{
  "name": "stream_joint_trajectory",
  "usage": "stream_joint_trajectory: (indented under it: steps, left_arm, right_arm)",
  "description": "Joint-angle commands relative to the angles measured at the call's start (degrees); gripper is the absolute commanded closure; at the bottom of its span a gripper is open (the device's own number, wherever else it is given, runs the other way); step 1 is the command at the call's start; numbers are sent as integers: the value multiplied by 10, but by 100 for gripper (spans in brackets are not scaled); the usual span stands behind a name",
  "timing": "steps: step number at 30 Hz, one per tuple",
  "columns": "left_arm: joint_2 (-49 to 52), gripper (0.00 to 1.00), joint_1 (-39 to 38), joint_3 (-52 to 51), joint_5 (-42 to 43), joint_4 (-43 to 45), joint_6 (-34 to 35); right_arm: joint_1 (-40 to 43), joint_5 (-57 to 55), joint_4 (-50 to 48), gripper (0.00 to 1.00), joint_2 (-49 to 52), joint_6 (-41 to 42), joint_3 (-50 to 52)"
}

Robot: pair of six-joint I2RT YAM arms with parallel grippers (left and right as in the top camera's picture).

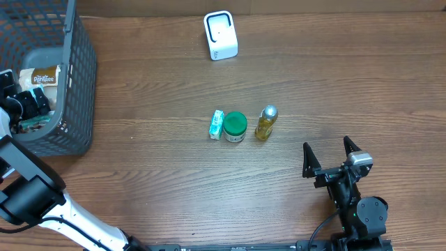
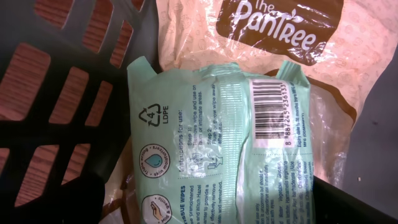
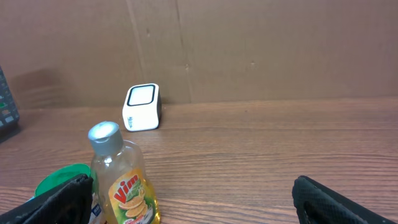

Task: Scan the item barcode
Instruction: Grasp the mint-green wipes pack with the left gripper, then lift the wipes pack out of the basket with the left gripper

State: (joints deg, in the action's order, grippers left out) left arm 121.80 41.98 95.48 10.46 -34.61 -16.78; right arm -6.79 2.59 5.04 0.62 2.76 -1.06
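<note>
Left gripper [image 1: 21,94] and right gripper [image 1: 327,146] both stand open; the left may pinch the beige plastic pouch [image 2: 205,31] together with the mint-green plastic wipes pack [image 2: 217,143].

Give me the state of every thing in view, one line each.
Left pincer: open, down in the basket.
Right pincer: open, empty.
Basket: upright, holding packs.
Wipes pack: lying flat, barcode up.
Snack bag: partly under the wipes pack.
Scanner: standing, untouched.
Soap bottle: upright, capped.
Jar: upright, lid on.
Small box: beside the jar.
</note>
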Motion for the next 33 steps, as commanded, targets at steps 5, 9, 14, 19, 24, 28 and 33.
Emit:
stream_joint_trajectory:
  steps: [5, 9, 14, 19, 24, 28, 33]
  left_arm:
    - [-2, 0, -4, 10, -6, 6, -41]
    - [5, 0, -4, 10, -7, 14, -43]
    - [33, 0, -4, 10, -6, 9, -42]
    - [71, 1, -4, 10, -3, -12, -34]
    - [103, 17, -4, 10, 18, -42, -23]
    - [110, 61, -4, 10, 65, -52, -23]
    - [93, 82, -4, 19, 78, -52, 10]
  right_arm:
    - [2, -3, -4, 0, -5, -5, 6]
    - [2, -3, -4, 0, -5, -5, 6]
    - [2, -3, -4, 0, -5, -5, 6]
    - [2, -3, -4, 0, -5, -5, 6]
    - [2, -3, -4, 0, -5, -5, 6]
    - [2, -3, -4, 0, -5, -5, 6]
    - [2, -3, -4, 0, -5, -5, 6]
